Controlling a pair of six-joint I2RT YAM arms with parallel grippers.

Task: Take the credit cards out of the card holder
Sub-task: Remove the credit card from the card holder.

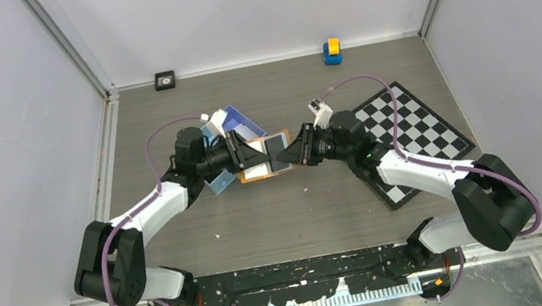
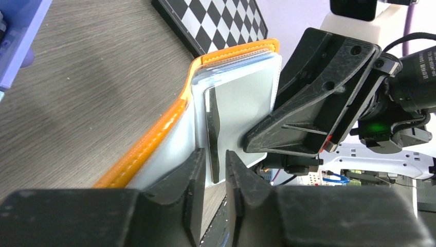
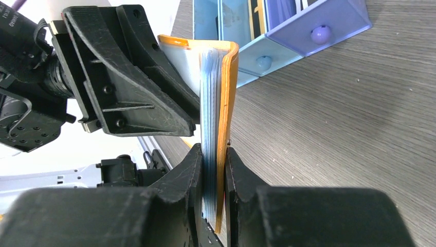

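Observation:
The orange card holder [image 1: 253, 175] is held up on edge between both grippers near the table's middle. In the right wrist view my right gripper [image 3: 213, 153] is shut on its orange cover [image 3: 230, 87] and the stack of pale blue sleeves. In the left wrist view the holder [image 2: 149, 144] stands open with its pale inside showing. A pale grey card [image 2: 241, 103] with a dark edge stands out of it. My left gripper [image 2: 216, 155] is still part open around that card's lower corner. From above the card [image 1: 277, 152] looks dark, between the left gripper [image 1: 264, 156] and the right gripper [image 1: 289, 155].
The blue three-compartment tray [image 1: 234, 126] lies just behind the left gripper, and shows in the right wrist view [image 3: 288, 31]. A checkerboard mat [image 1: 415, 137] lies under the right arm. A yellow-and-blue block [image 1: 331, 51] and a small black object [image 1: 165, 80] sit at the back wall.

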